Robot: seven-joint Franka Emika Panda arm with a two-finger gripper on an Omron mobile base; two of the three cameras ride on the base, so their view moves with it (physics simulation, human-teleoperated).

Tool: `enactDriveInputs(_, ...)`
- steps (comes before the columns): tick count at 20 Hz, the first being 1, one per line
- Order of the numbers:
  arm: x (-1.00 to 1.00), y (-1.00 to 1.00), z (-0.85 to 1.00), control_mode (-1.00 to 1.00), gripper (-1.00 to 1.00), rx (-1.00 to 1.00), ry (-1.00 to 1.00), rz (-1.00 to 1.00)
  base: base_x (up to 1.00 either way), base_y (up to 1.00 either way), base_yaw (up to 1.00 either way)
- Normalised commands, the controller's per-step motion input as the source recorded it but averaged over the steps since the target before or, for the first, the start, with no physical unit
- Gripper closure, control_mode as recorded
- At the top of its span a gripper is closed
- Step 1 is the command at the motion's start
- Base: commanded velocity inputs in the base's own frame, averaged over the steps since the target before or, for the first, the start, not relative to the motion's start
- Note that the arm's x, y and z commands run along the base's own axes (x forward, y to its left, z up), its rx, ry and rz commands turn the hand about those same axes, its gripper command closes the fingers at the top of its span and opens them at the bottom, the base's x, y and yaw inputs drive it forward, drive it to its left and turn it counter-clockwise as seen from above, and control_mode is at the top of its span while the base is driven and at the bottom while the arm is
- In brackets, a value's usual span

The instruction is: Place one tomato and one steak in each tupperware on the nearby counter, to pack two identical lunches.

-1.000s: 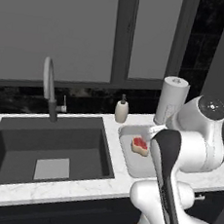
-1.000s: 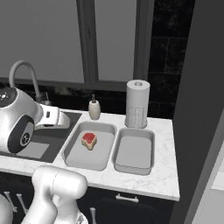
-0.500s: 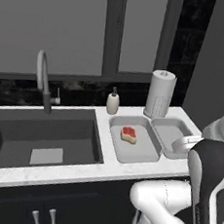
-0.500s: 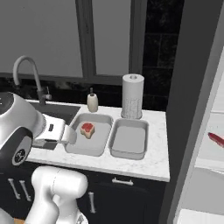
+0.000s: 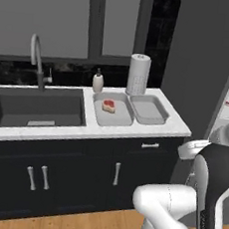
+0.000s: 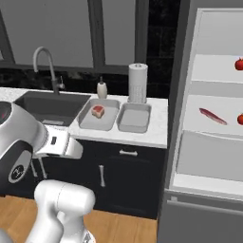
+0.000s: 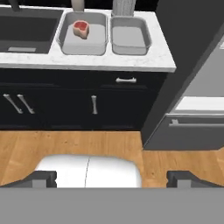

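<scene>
Two grey tupperware trays sit side by side on the white counter [image 5: 135, 129]. The left tupperware [image 5: 100, 119] holds a red steak [image 5: 109, 105], also seen as the steak [image 7: 81, 27] in the hand view. The right tupperware [image 5: 148, 110] has nothing in it. In the open fridge, a second steak [image 6: 212, 116] lies on the middle shelf with a tomato [image 6: 239, 118] beside it, and another tomato [image 6: 239, 64] sits one shelf up. My gripper [image 7: 111, 178] is open and holds nothing, well back from the counter over the wooden floor.
Left of the trays is a dark sink [image 5: 37, 108] with a curved faucet [image 5: 37, 53]. A soap dispenser [image 5: 98, 81] and a paper towel roll [image 5: 139, 74] stand behind the trays. The open fridge [image 6: 209, 156] stands right of the dark cabinets.
The whole scene has shrunk and slid left: the base has backed away from the counter and the open fridge has come into view. The steak stays in the left tupperware.
</scene>
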Motion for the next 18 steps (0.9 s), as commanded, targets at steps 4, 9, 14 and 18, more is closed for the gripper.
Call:
enactDriveInputs(4,0.00,0.00,0.00,1.00,-1.00,0.00,0.00,0.00,-0.14,-0.97,-0.06)
enactDriveInputs(9,0.00,0.00,0.00,1.00,-1.00,0.00,0.00,0.00,0.00,-0.99,-0.06)
enactDriveInputs(14,0.00,0.00,0.00,1.00,-1.00,0.00,0.00,0.00,0.00,-0.86,-0.06)
enactDriveInputs(18,0.00,0.00,0.00,1.00,-1.00,0.00,0.00,0.00,0.01,-0.77,-0.05)
